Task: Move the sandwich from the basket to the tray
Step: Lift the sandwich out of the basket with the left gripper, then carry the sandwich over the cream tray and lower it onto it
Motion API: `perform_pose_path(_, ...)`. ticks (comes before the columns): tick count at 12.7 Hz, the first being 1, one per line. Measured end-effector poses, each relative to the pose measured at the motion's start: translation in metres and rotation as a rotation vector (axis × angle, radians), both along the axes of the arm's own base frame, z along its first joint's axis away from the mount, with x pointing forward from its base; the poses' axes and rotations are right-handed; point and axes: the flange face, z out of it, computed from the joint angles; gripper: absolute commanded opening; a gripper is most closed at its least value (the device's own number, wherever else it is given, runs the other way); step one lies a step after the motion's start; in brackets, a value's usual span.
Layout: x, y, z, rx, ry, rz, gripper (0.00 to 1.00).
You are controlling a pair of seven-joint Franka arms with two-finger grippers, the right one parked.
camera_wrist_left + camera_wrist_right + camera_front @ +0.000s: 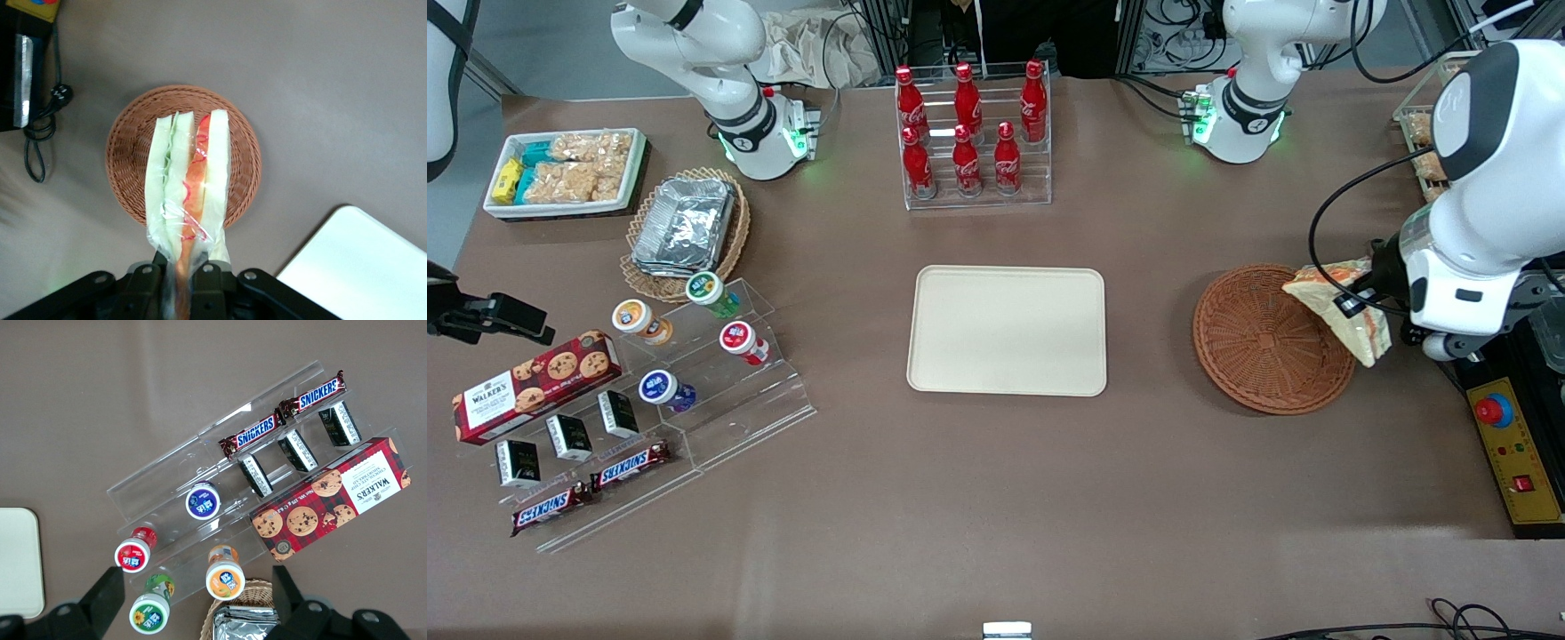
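A brown table [996,498] holds a cream tray [1007,331] at its middle and a round wicker basket [1254,347] toward the working arm's end. Above the basket's edge, the gripper [179,270] is clamped on a wrapped sandwich [190,193], which hangs in the air, lifted clear of the weave below.
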Motion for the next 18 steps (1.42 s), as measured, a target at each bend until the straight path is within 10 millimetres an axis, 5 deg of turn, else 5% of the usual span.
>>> perform_pose_path(3,-0.002,-0.056,-0.030,-0.011,0.054,-0.111,0.10)
perform_pose_path(6,-0.012,-0.135,-0.073,-0.025,0.109,-0.247,0.12)
perform_pose_path(12,-0.053,-0.289,-0.199,-0.016,0.155,-0.504,0.13)
perform_pose_path(16,-0.070,-0.327,-0.288,0.009,0.181,-0.588,0.15)
perform_pose_path(17,-0.070,-0.329,-0.300,0.014,0.181,-0.596,0.22)
perform_pose_path(18,-0.069,-0.329,-0.309,0.025,0.180,-0.605,0.59)
